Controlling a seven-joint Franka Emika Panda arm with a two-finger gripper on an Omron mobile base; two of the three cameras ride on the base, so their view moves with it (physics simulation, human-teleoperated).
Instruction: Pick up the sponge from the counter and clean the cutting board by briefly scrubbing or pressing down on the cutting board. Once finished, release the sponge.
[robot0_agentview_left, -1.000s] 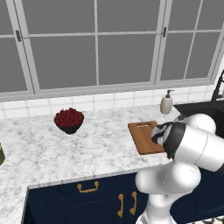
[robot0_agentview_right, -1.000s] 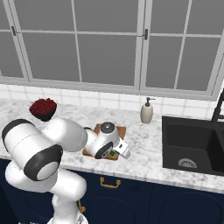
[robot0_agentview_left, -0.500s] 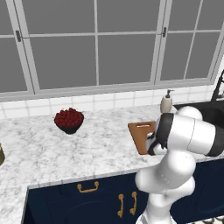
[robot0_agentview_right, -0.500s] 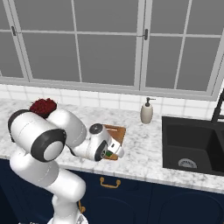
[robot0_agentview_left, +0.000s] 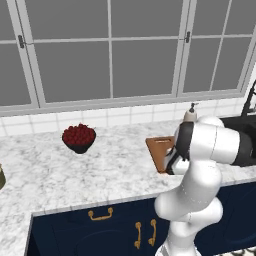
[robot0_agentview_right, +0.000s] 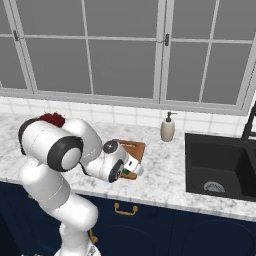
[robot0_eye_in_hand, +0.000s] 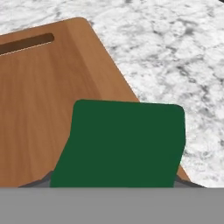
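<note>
My two-finger claw was closed on the small sponge with the green scouring top, holding it low over the flat rectangular brown wooden cutting board, near one of its edges. The board lay on the white-grey marbled stone counter, its slot handle at the end away from the sponge. Behind the board stood a beige soap dispenser; a dark bowl of red fruit sat well apart.
</note>
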